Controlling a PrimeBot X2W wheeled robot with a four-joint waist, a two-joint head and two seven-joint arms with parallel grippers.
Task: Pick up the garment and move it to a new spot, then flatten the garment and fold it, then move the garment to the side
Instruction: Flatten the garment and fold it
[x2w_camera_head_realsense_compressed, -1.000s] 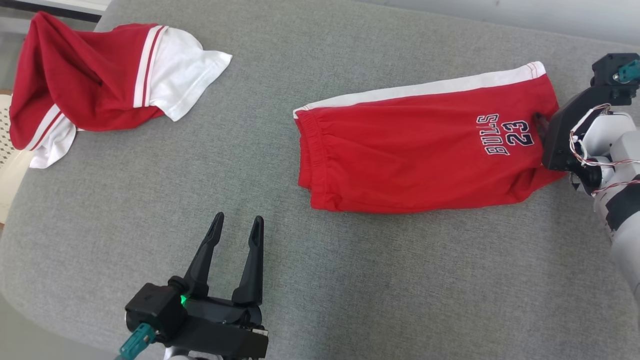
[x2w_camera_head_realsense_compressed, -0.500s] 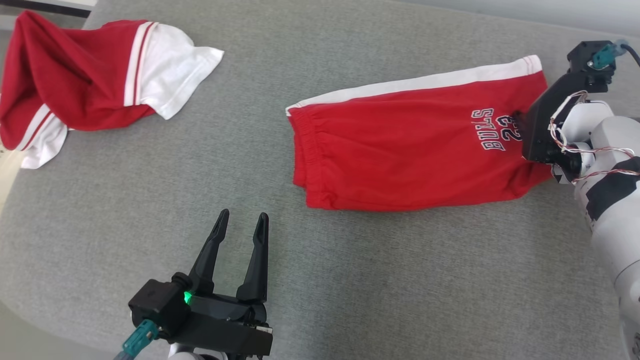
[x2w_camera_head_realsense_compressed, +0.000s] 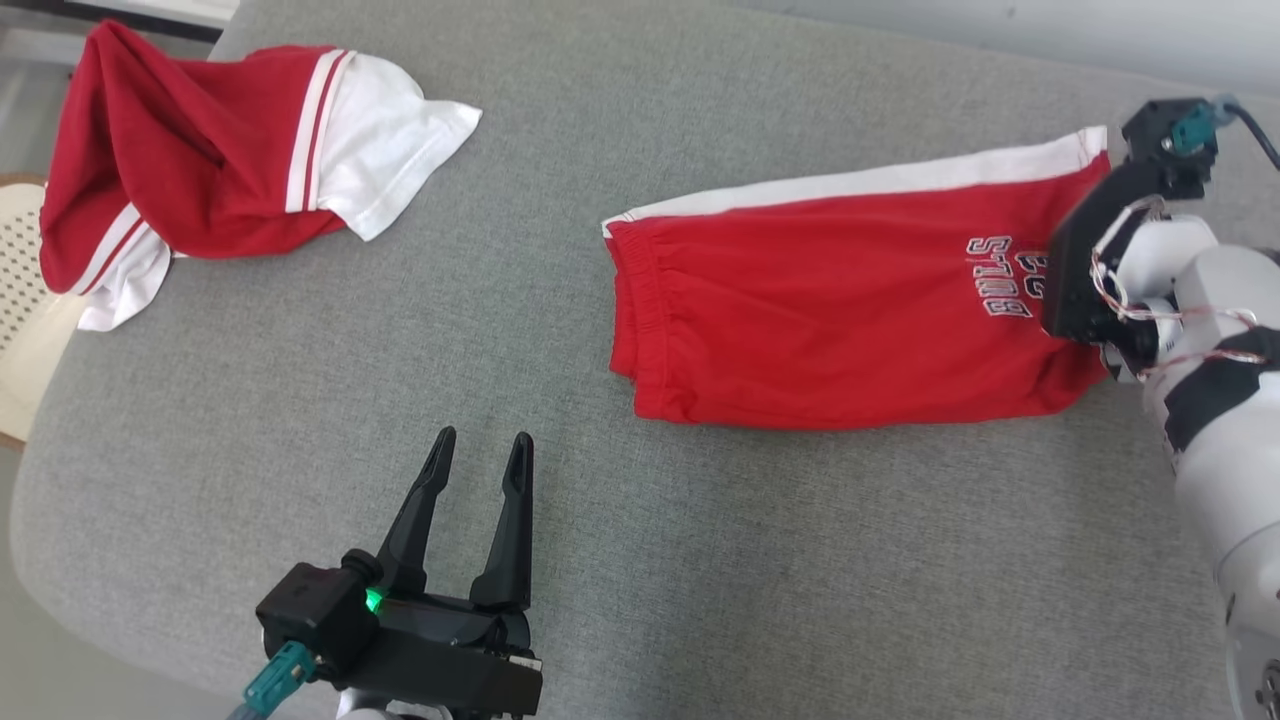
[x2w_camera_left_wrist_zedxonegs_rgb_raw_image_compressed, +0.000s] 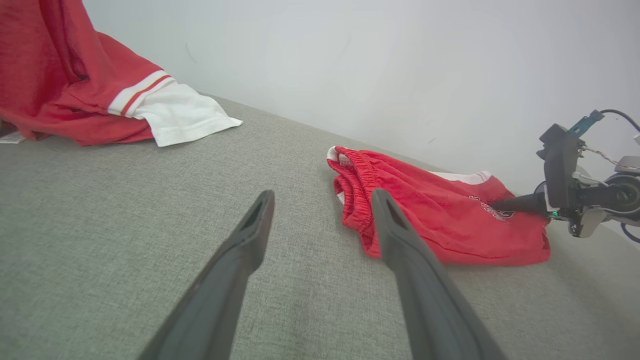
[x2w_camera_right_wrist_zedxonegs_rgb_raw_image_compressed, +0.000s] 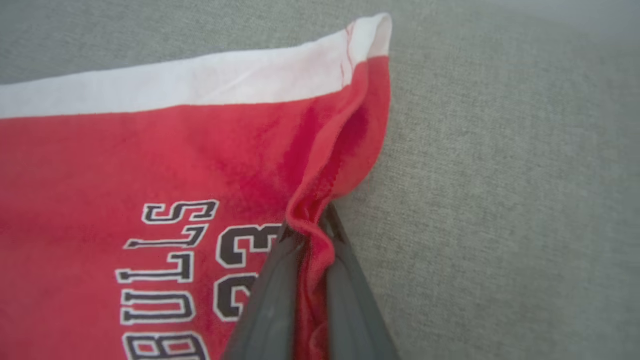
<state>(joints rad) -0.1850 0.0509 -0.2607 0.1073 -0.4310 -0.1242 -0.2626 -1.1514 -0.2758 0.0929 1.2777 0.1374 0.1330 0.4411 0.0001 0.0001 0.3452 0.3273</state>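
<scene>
"BULLS 23" printed on the red shorts (x2w_camera_head_realsense_compressed: 830, 310), which lay flat on the grey cushion (x2w_camera_head_realsense_compressed: 700, 560), hem fold clenched in my right pincer (x2w_camera_right_wrist_zedxonegs_rgb_raw_image_compressed: 309, 226), my left pincer (x2w_camera_head_realsense_compressed: 483, 436) spread, well apart from them.

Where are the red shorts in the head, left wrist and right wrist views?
Head view: red shorts lie right of centre, waistband pointing left.
Left wrist view: red shorts middle right, waistband nearest the camera.
Right wrist view: red shorts in the left half, hem pinched in the right gripper.
Shared landmark: the BULLS 23 print near the hem.
</scene>
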